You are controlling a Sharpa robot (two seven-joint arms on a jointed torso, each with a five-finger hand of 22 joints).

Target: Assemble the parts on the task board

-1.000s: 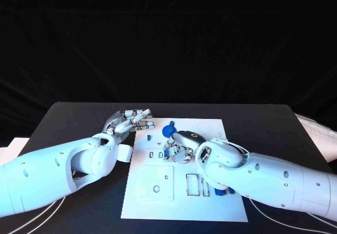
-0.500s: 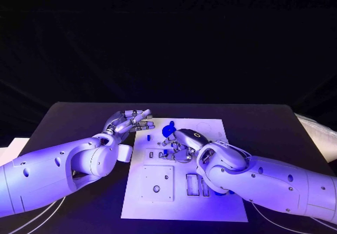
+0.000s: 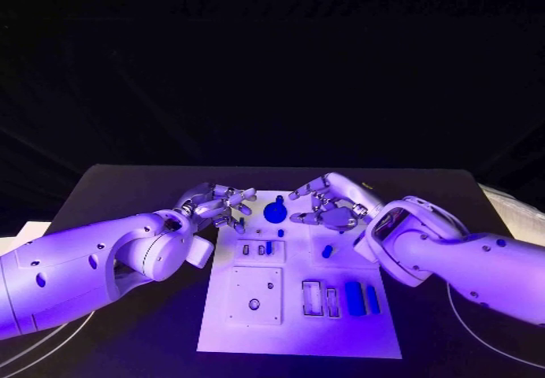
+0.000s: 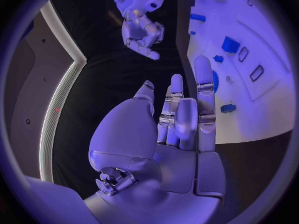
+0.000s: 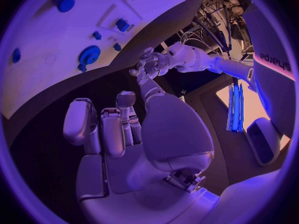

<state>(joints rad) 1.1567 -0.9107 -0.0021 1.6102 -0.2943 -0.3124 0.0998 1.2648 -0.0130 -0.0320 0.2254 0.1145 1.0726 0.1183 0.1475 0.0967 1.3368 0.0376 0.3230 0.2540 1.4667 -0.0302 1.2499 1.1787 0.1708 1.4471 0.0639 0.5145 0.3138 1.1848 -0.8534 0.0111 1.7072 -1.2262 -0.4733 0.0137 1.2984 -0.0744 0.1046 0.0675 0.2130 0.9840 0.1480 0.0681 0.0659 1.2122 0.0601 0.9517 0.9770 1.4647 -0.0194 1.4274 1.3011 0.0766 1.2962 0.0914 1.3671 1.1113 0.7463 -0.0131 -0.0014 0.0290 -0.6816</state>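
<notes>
I've got both hands up near the far end of the task board [image 3: 298,327], neither carrying anything. Left hand [image 3: 215,206] hovers at the board's far left edge, fingers apart, nothing in them; the left wrist view shows one finger bent in, the others nearly straight. Right hand [image 3: 327,206] hangs over the far right part of the board, fingers loosely spread, empty; the right wrist view shows the palm bare.

Step in hand, as I judge it: pick the next loose part & seat it. The round blue disc [image 3: 275,212] lies between the two hands, so it's the likely target. To do it well I'd come down w/ the right hand from above, pinch the disc by its rim, not its face, keep it level, and line it up over its seat before pressing. Left hand should stay at the board edge, ready to steady the board if it slides. Risk: the small parts nearby get nudged.

Count, head view: 1 board; 1 disc; 2 long blue bars [image 3: 354,298] side by side near the right edge; 2 short blue pegs [image 3: 327,251] mid-board; a few tiny blue bits around the disc, approx 3, too small to tell exactly. 2 hands.
</notes>
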